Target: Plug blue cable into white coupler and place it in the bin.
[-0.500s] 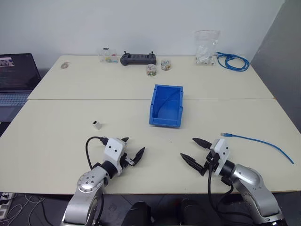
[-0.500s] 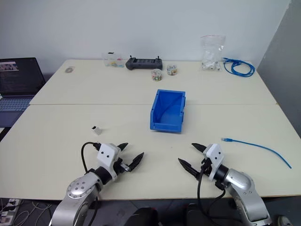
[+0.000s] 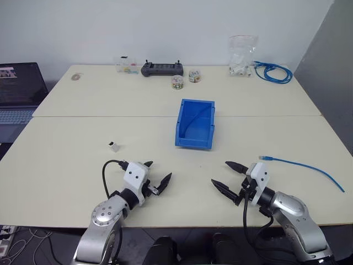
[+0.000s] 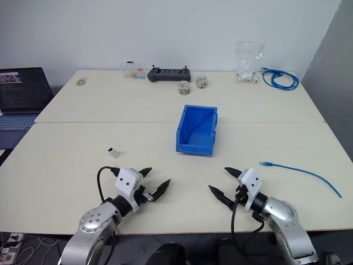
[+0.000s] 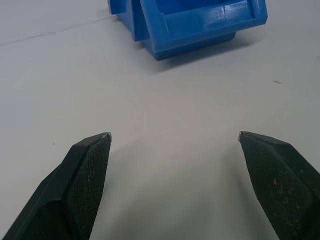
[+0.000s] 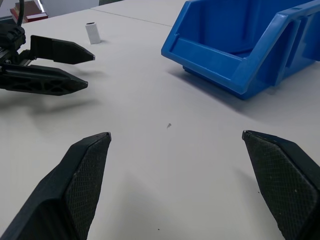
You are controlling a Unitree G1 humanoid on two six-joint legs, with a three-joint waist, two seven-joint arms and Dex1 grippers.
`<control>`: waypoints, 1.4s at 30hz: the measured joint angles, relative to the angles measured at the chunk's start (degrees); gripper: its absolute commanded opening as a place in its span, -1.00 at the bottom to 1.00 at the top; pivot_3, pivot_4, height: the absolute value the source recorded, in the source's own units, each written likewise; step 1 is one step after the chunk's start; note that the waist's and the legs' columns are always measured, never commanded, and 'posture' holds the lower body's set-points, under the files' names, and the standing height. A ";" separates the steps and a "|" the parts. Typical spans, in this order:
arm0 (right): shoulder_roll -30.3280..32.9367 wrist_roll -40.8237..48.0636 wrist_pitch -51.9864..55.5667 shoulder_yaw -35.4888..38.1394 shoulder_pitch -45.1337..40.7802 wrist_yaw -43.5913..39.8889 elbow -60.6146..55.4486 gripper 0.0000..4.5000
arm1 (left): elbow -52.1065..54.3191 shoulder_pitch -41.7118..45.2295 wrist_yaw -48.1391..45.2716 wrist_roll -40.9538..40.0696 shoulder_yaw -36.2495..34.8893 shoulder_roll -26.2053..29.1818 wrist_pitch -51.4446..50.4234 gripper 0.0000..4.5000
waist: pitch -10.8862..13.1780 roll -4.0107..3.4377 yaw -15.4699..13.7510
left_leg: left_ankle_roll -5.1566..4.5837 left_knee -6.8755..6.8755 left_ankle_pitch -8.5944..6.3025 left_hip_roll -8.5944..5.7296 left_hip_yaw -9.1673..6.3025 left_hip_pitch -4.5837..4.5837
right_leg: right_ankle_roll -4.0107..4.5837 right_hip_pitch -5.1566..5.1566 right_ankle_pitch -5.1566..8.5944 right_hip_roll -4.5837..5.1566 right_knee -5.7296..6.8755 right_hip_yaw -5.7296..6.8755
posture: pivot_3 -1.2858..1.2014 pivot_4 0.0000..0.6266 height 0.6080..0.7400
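Item 1, risks. I judge the small white boxy plastic coupler (image 3: pixel 113 146) the likeliest trouble: light and tiny, it could skid or tip on the pale counter (image 3: pixel 71 165) if my claw closes off-centre. The thin light-blue network cable (image 3: pixel 309 167) is limp; gripped too far behind its clear plug (image 3: pixel 266 158), the tip would droop and miss the socket.

Item 2, claws. Left claw (image 3: pixel 156 178): fingers spread wide, empty, hovering low over the near counter edge. Right claw (image 3: pixel 229 176): fingers likewise spread wide, empty, facing inward toward the left one.

Item 3, positions. Coupler: upright on the counter, ahead of the left claw and a little to its left, well apart from it. Cable: lying flat to the right, plug end just ahead of the right claw and outboard of it, the strand trailing off rightward. Bright blue rectangular plastic bin (image 3: pixel 196 123): mid-counter, ahead of both claws, between them, sloped lip toward me.
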State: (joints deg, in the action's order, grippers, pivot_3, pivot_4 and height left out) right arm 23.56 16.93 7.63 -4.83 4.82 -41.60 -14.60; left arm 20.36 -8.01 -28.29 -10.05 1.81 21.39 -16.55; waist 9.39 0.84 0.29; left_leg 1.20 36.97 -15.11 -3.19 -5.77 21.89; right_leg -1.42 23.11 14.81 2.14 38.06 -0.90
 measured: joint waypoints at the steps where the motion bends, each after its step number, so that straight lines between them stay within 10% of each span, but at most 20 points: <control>1: -0.01 -0.02 0.00 0.00 -0.11 0.03 0.13 0.98 | 0.12 0.30 -0.19 -0.16 0.01 0.19 -0.25 0.90 | 0.00 0.00 -0.01 | 0.00 0.00 0.00 0.00 0.00 0.00 | 0.00 0.00 0.00 0.00 0.00 0.00 | 0.03 -0.52 1.00; 19: -0.39 -1.18 1.73 0.54 2.04 4.02 -1.34 0.99 | 3.47 10.05 -8.32 -5.65 4.29 3.54 -5.13 0.95 | 0.00 -0.01 -0.09 | 0.01 0.01 0.01 -0.04 0.01 0.02 | 0.05 0.00 -0.03 0.02 0.01 -0.02 | 0.03 -0.52 1.00; 27: 20.30 8.40 13.04 14.34 0.08 -6.44 -4.69 0.99 | 2.53 19.63 -14.63 -7.98 9.03 4.91 -10.90 0.95 | 0.01 0.01 0.12 | -0.02 0.02 0.00 -0.01 0.09 -0.06 | -0.01 -0.08 0.00 -0.04 0.01 0.02 | 0.03 -0.52 1.00; 33: 36.01 4.98 16.89 11.20 -13.42 -18.47 10.47 0.99 | -0.65 26.23 -17.89 -7.79 13.90 3.97 -12.49 0.95 | 0.06 0.06 0.41 | -0.05 0.04 0.02 0.04 0.24 -0.13 | 0.01 -0.16 -0.01 -0.10 -0.01 0.05 | 0.03 -0.52 1.00; 42: 33.05 -17.70 -0.12 -9.26 -43.36 -28.41 51.73 0.92 | -2.14 28.26 -17.61 -5.37 17.84 2.37 -11.70 0.98 | 0.15 0.14 1.46 | 0.02 0.05 0.08 -0.01 0.45 -0.17 | 0.10 -0.16 -0.08 0.01 -0.04 -0.07 | 0.03 -0.52 1.00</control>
State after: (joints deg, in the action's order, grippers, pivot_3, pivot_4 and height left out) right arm 56.61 -0.76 7.52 -14.10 -38.54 -70.00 37.13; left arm 18.22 20.25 -45.90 -15.41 19.65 23.76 -28.25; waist 9.54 0.98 1.74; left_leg 1.23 37.02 -15.03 -3.20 -5.32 21.72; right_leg -1.32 22.94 14.74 2.15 38.02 -0.98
